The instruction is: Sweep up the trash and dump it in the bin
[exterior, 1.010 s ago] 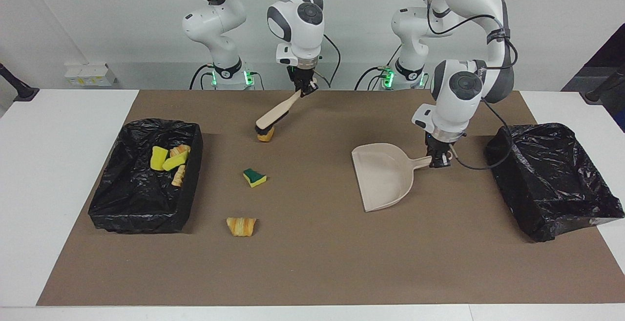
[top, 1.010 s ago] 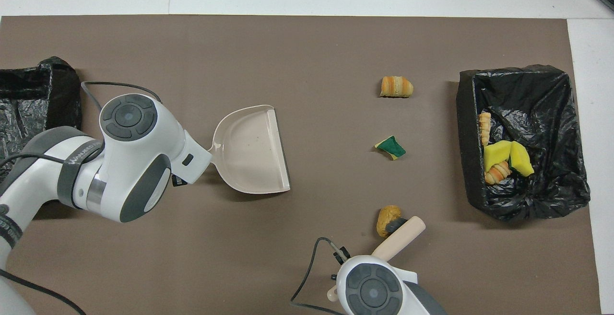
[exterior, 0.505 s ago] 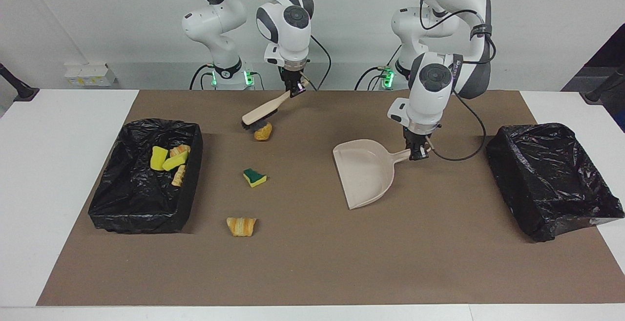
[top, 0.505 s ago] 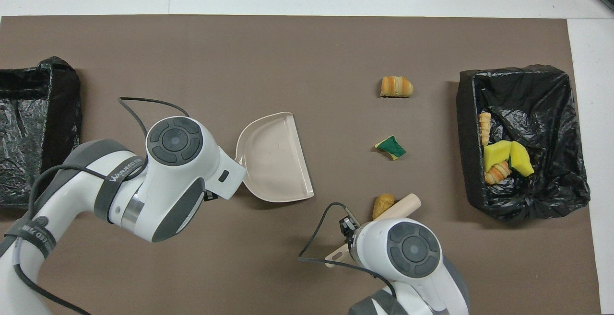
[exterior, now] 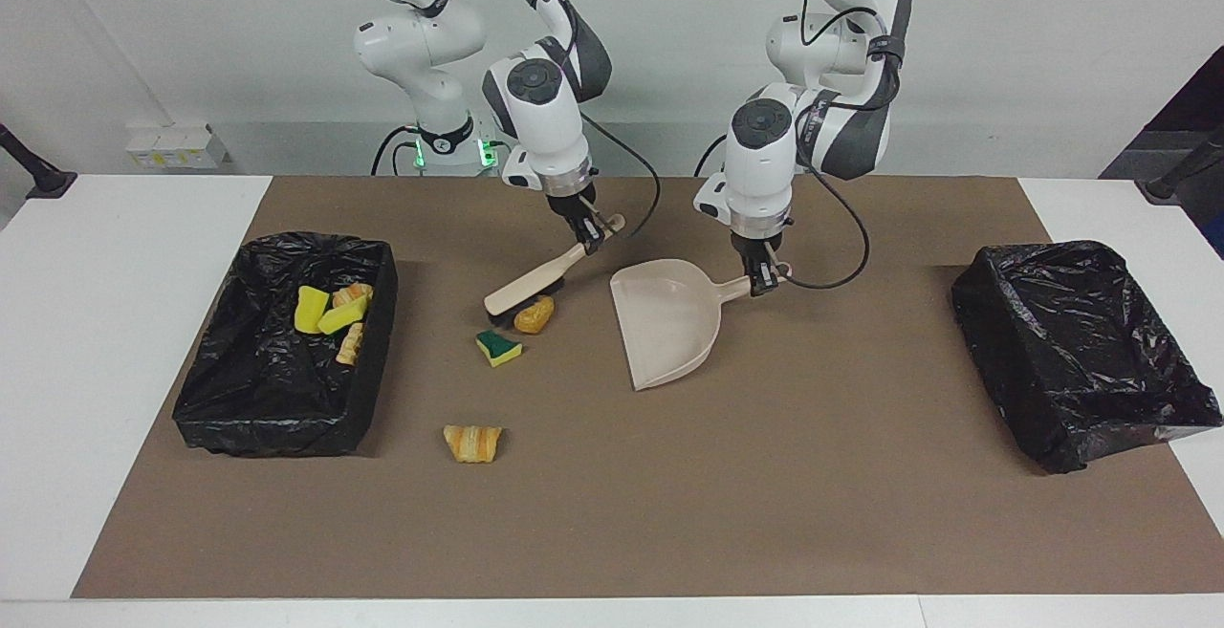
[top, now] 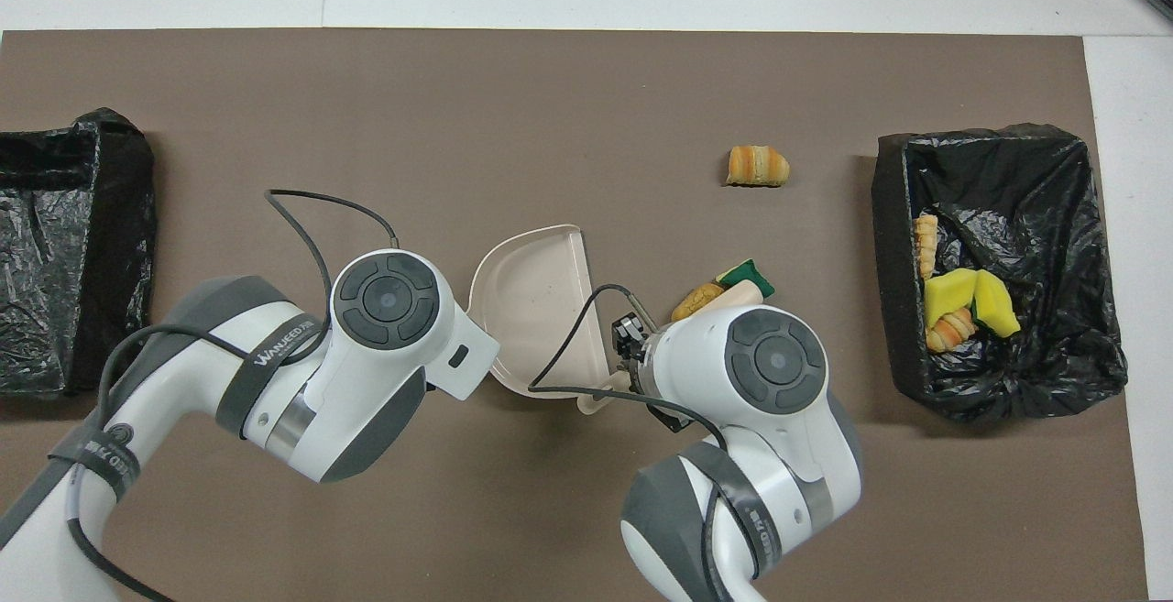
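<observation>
Currently the right gripper (exterior: 590,234) has its jaws clamped on the handle of a pale wooden hand brush with dark bristles (exterior: 535,282), which slants down to the brown mat covering the desk (exterior: 765,494). The bristle end sits against an orange-tan bread-like chunk (exterior: 534,314), itself just beside a yellow sponge scrap with a green top (exterior: 498,348).

The left gripper (exterior: 764,277) has its jaws closed on the handle of a beige plastic dustpan (exterior: 667,320). The pan lies toward the left arm's end of the desk from those two scraps, near them but apart, its open lip turned toward them.

A striped orange bread-like piece (exterior: 472,443) lies alone on the mat, farther from the robots than the sponge scrap.

Four more scraps, yellow sponge and tan chunks (exterior: 332,313), rest inside a black-bag-lined bin (exterior: 277,408) at the right arm's end. A second black-lined bin (exterior: 1081,351) stands at the left arm's end.
</observation>
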Action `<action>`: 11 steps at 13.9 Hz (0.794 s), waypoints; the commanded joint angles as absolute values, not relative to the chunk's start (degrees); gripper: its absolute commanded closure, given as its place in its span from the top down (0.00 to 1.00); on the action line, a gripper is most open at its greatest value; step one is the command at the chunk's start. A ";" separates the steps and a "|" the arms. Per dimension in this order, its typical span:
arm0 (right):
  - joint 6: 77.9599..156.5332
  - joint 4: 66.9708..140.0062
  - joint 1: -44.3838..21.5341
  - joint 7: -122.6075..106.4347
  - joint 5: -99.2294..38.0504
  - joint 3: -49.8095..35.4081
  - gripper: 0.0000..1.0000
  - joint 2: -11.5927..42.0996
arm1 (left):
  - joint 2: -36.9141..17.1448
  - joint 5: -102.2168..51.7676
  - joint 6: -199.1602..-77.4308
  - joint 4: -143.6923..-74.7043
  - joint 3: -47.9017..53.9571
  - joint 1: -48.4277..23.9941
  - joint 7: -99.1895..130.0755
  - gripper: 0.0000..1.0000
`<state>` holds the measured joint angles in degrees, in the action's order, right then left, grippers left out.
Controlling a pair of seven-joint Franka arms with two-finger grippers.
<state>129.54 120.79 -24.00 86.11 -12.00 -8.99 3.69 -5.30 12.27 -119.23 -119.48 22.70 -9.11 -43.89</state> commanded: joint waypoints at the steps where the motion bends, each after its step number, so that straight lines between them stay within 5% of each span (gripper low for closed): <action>1: 127.62 117.25 -23.20 83.94 -12.39 -9.41 0.00 3.35 | -5.01 13.36 -121.64 -120.76 22.94 -10.02 -38.60 0.00; 5: 119.37 118.38 -22.50 71.51 -11.87 -9.32 0.00 -1.31 | -5.01 13.27 -120.94 -120.50 22.94 -9.58 -35.96 0.00; 11: 116.98 121.54 -17.15 40.30 -6.62 -9.23 0.00 -2.46 | -5.80 13.27 -121.38 -119.88 23.03 -9.67 -31.65 0.00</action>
<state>117.21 119.34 -20.11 48.23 -9.57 -8.75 -0.80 -5.49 12.27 -119.87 -119.68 23.14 -9.49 -33.95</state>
